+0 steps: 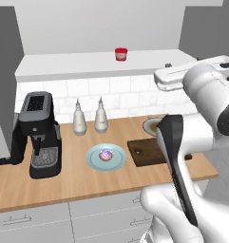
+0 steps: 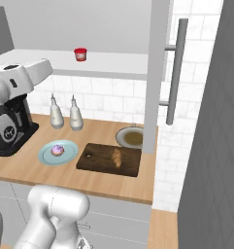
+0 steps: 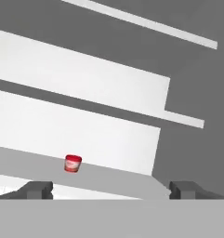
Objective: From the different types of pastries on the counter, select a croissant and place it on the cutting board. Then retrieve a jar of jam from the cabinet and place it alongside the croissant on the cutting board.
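The red jar of jam (image 1: 120, 54) stands on the cabinet's pale shelf ledge (image 1: 63, 66), also seen from the right (image 2: 80, 54). In the hand view the jar of jam (image 3: 73, 163) sits left of centre and far off, and my gripper (image 3: 111, 190) is open with nothing between its fingertips (image 3: 36, 189). My hand (image 1: 170, 78) hovers at shelf height, to the right of the jar and apart from it. The croissant (image 2: 117, 156) lies on the dark cutting board (image 2: 96, 158) on the counter (image 2: 113, 187). The arm hides part of the cutting board (image 1: 142, 151) in the left base view.
A light-blue plate (image 1: 117, 161) holding a pink-frosted pastry (image 1: 106, 154) lies left of the board. Two white bottles (image 1: 79, 118) (image 1: 101, 116) stand by the tiles, a black coffee machine (image 1: 40, 137) further left. A round dish (image 2: 130, 137) sits behind the board, beside a tall grey panel (image 2: 155, 73).
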Available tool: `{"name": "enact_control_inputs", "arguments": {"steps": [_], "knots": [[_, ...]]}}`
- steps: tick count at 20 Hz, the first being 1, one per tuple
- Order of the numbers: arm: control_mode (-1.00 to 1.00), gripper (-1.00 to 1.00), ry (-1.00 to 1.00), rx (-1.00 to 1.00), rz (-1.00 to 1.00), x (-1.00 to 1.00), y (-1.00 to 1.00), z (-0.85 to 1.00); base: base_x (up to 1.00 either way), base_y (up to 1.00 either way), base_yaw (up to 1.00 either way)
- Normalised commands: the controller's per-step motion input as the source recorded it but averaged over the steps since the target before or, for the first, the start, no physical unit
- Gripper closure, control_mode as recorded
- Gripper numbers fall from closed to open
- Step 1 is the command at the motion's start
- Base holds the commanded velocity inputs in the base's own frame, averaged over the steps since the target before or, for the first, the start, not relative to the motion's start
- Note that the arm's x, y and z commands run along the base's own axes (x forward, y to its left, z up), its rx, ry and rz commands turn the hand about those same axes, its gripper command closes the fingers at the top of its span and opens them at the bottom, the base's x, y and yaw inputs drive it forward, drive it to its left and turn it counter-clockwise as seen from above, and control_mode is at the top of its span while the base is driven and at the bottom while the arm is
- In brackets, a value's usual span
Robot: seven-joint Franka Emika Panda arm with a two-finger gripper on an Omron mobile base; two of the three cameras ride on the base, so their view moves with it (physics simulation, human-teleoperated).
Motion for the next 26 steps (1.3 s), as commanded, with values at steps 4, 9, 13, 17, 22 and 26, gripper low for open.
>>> {"name": "enact_control_inputs", "arguments": {"steps": [4, 9, 13, 17, 22, 26], "knots": [[-1.00, -1.00, 0.54, 0.01, 0.23, 0.08, 0.00, 0.21, 0.00, 0.00, 0.00], [-1.00, -1.00, 0.45, -0.07, 0.18, 0.05, 0.05, 0.03, 0.00, 0.00, 0.00], [-1.00, -1.00, 0.00, 0.00, 0.02, 0.09, 0.00, -0.06, 0.00, 0.00, 0.00], [-1.00, -1.00, 0.02, 0.05, 0.18, 0.64, 0.00, -0.11, 0.00, 0.00, 0.00], [-1.00, -1.00, 0.00, 0.02, 0.06, 0.18, 0.00, -0.12, 0.00, 0.00, 0.00], [-1.00, -1.00, 0.00, 0.00, 0.00, 0.75, 0.00, -0.61, 0.00, 0.00, 0.00]]}}
